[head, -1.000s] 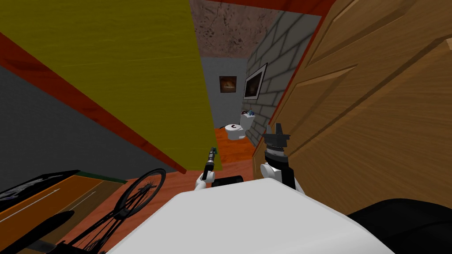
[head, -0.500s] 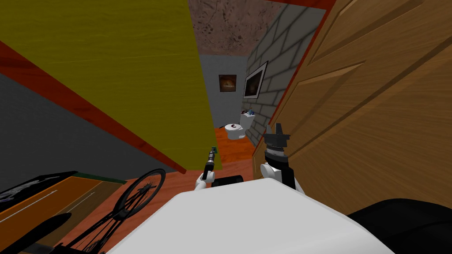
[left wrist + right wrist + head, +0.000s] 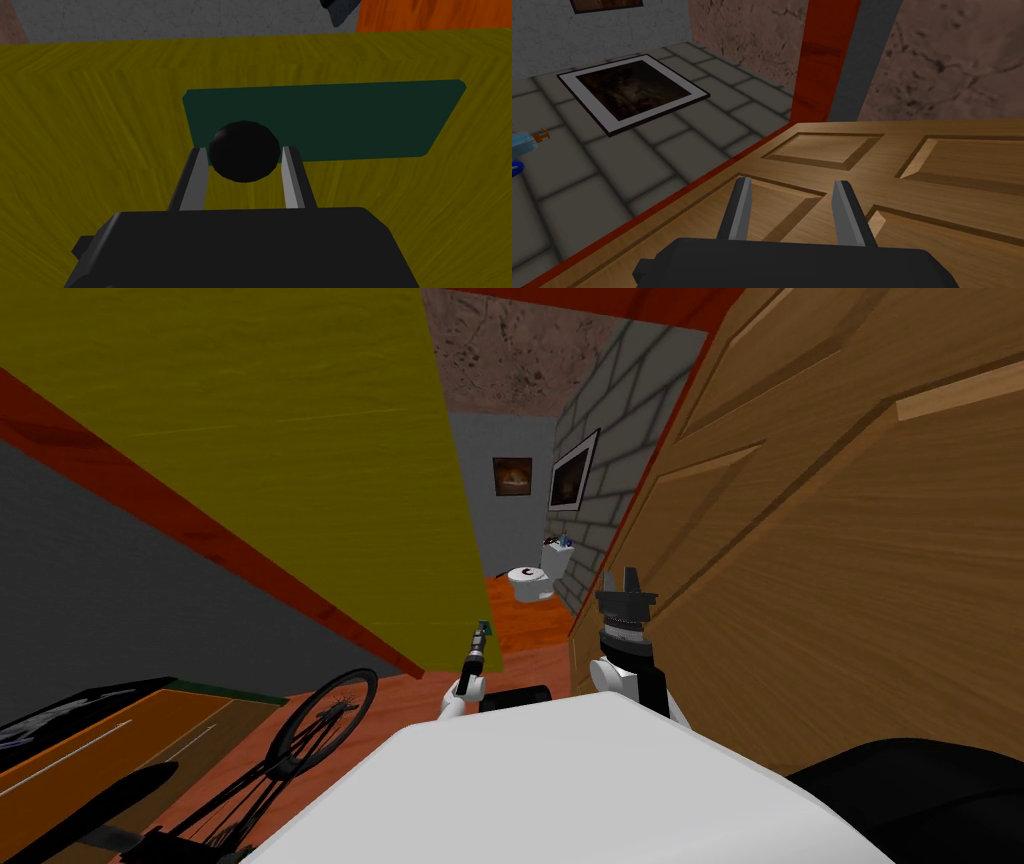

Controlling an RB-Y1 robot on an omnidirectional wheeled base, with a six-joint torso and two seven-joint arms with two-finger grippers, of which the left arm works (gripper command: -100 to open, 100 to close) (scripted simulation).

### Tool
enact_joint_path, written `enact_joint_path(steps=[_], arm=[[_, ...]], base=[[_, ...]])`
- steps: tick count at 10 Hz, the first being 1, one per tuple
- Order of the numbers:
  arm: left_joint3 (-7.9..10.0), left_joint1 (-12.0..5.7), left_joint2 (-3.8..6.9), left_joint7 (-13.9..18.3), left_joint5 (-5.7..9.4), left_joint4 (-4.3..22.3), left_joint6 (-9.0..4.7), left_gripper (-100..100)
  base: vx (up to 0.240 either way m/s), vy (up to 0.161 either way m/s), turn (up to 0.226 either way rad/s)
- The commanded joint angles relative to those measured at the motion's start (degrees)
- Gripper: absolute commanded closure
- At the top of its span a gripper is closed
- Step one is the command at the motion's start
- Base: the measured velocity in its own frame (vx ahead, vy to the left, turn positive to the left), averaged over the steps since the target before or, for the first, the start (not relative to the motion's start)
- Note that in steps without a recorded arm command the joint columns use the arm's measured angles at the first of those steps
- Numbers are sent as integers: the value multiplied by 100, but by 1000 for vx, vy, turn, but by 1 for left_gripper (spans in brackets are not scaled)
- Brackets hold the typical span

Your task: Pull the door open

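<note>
The yellow door [image 3: 260, 438] stands to my left, its edge towards me, with a gap past it into a tiled room. On it sits a dark green plate [image 3: 350, 120] with a round black knob [image 3: 244, 151]. My left gripper [image 3: 244, 162] is open around the knob, one finger on each side. In the head view the left gripper [image 3: 481, 635] reaches the yellow door's edge, low down. My right gripper [image 3: 622, 580] is open and holds nothing, beside a brown panelled door [image 3: 912, 170]; the right gripper [image 3: 792, 200] points along that door's face.
The brown panelled door [image 3: 830, 568] crowds my right side. A bicycle wheel [image 3: 325, 718] and an orange mat [image 3: 90, 748] lie at the lower left. Through the gap are a white toilet [image 3: 530, 580], a brick wall with a framed picture [image 3: 573, 471] and orange floor.
The head view has shifted a little, so the brown door and the gap sit slightly differently in the picture. Both arms hold their places.
</note>
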Motion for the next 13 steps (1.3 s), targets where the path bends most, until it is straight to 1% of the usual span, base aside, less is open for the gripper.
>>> enact_joint_path(steps=[1,5,9,13], arm=[[0,43,87,41,-5,32,15,100],[-56,32,291,208,-27,56,-26,100],[-185,-3,583,574,-48,76,-146,100],[-301,-22,845,947,-98,148,-209,100]], base=[[-187,36,-40],[-191,21,-43],[-181,41,-62],[-49,39,-111]])
